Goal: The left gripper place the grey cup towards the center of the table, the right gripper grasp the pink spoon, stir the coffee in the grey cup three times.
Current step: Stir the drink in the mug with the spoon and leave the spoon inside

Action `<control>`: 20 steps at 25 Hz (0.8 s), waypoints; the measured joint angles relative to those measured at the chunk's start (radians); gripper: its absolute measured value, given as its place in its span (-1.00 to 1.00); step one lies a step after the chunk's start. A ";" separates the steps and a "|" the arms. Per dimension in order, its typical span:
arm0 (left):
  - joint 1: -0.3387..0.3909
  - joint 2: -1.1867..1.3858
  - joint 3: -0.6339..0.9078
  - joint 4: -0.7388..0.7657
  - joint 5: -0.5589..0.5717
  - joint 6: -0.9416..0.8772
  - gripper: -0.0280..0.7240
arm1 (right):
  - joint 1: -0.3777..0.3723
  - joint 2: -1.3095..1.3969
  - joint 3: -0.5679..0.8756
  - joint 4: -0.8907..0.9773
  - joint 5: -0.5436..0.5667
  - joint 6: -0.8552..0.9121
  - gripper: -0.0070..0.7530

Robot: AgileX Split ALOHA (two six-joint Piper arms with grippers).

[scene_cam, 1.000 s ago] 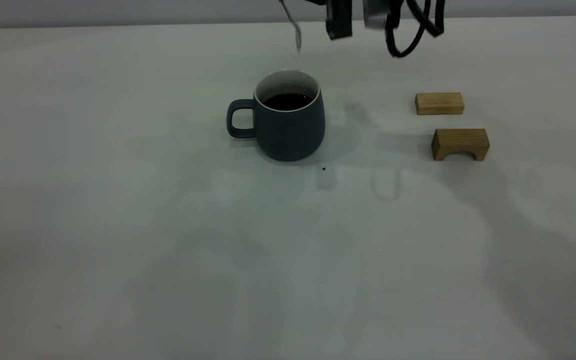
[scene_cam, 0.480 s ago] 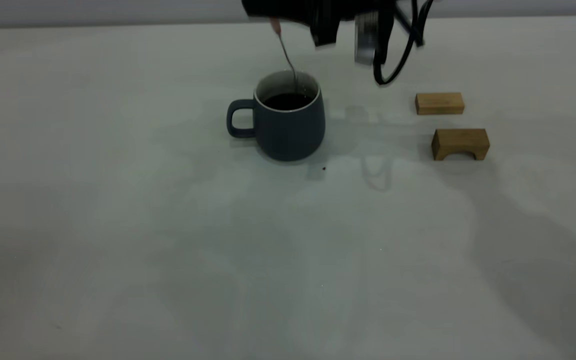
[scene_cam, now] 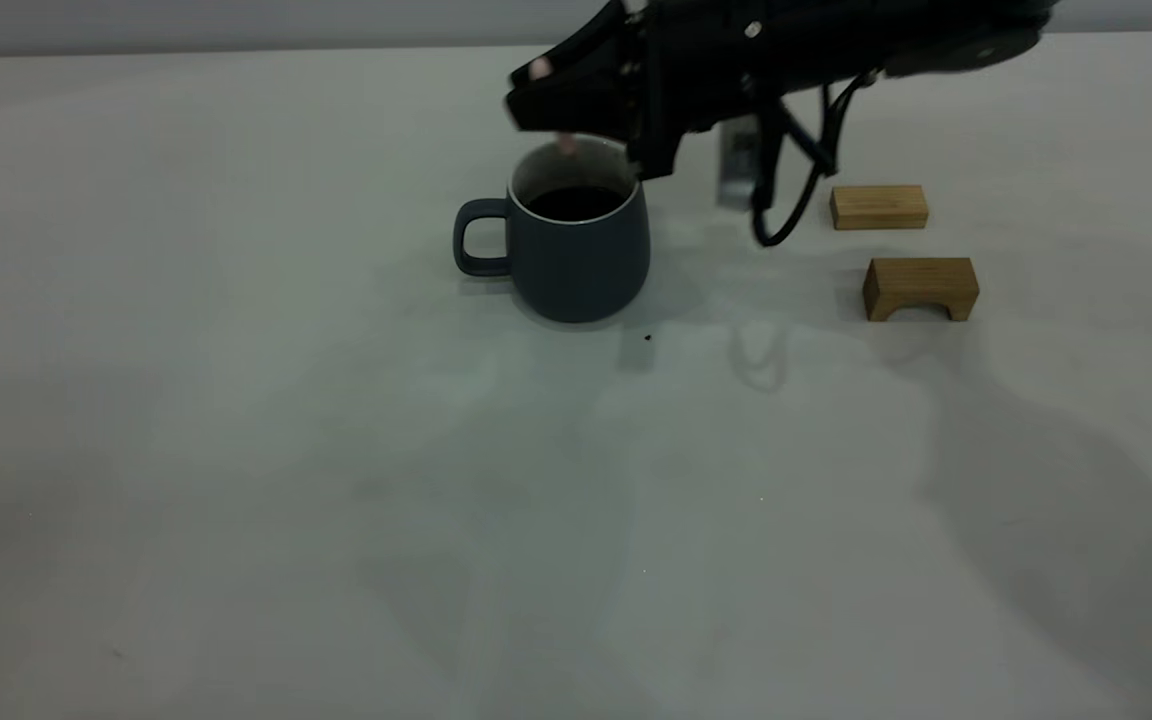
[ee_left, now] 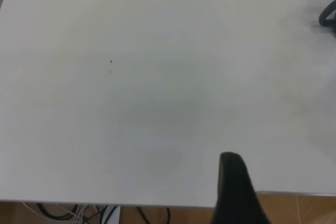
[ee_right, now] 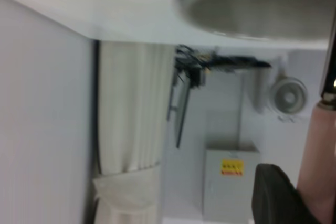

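Now low over the grey cup (scene_cam: 576, 245) at the table's (scene_cam: 236, 450) middle: right gripper (scene_cam: 546, 95), shut tight on the pink spoon (scene_cam: 566, 146). Spoon tip down inside, over dark coffee (scene_cam: 574, 203). Off to the right, two wooden blocks (scene_cam: 901, 250).

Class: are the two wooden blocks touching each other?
Apart. The exterior view shows bare table between the flat block and the arched block.

The right claw (scene_cam: 576, 100) blocks the grey cup (scene_cam: 576, 250) from above; two wooden blocks (scene_cam: 901, 250) stand toward the tabletop's (scene_cam: 236, 450) right edge.
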 joint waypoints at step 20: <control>0.000 -0.001 0.000 0.000 0.000 0.000 0.48 | -0.033 -0.003 0.076 0.008 0.023 -0.105 -0.64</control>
